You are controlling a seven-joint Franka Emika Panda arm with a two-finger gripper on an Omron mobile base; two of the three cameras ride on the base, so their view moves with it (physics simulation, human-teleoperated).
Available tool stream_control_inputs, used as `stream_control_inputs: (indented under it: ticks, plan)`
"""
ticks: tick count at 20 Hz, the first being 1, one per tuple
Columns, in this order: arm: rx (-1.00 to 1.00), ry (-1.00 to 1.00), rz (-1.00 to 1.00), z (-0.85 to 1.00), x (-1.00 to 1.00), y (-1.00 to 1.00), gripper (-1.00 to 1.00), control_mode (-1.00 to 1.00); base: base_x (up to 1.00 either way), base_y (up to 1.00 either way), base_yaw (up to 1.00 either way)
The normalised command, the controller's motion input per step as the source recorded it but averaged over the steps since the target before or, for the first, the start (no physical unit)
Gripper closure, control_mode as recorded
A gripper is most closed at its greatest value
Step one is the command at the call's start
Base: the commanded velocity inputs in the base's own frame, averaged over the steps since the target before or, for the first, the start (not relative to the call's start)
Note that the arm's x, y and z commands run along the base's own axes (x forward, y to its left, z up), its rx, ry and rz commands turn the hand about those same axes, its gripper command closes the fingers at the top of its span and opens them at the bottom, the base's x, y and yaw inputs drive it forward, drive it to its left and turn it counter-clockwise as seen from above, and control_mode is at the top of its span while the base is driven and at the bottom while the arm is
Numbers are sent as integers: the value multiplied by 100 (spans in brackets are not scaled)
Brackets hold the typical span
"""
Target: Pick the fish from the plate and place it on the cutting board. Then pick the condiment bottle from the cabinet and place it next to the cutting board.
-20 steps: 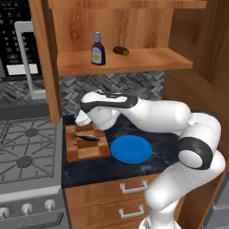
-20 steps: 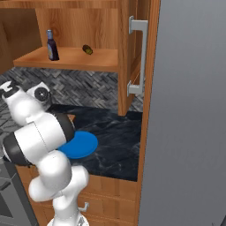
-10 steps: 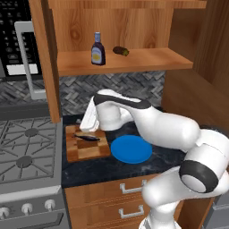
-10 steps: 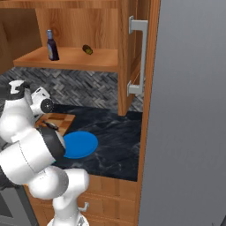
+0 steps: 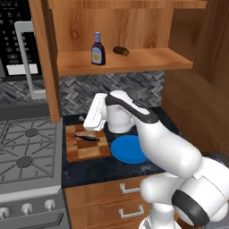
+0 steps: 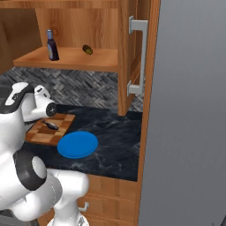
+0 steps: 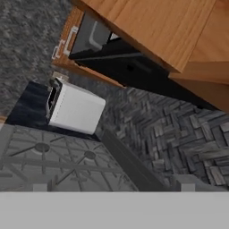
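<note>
Fish (image 5: 86, 137) lies on the board (image 5: 86, 143), just below your end effector (image 5: 93, 120), which hangs over the board's far edge with nothing between its fingers. You can't make out the jaws in either base view; the hand view has two grey fingertips (image 7: 39, 186) set wide at the bottom edge, so read the end effector as apart and empty.

Plate (image 5: 130, 149), blue and bare, sits on the counter (image 5: 103, 167) below and to the right of the end effector, right beside the board; touching or not, can't tell.

Bottle (image 5: 98, 49) stands upright on the cabinet (image 5: 120, 60) shelf, well above the end effector. A stubby dark item (image 5: 120, 51) lies on the same shelf, to the bottle's right, apart from it.

Stove (image 5: 27, 150) grates sit left of the end effector, flush against the board's side of the counter.

Right base view: fish (image 6: 50, 125) on board (image 6: 49, 128), plate (image 6: 77, 144) nearer the camera, bottle (image 6: 52, 45) on the shelf above.
</note>
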Motion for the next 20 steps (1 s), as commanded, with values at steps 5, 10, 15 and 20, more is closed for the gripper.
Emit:
stream_control_inputs:
  ticks: [5, 10, 15, 20]
  plan:
    - [1, -2, 6, 29, -25, -11, -100, -100, 0, 0, 0]
    - [0, -1, 2, 21, -20, -4, -100, -100, 0, 0, 0]
    - [0, 0, 1, 14, -16, -4, -100, -100, 0, 0, 0]
    - [3, 0, 0, 17, -11, -10, -100, -100, 0, 0, 0]
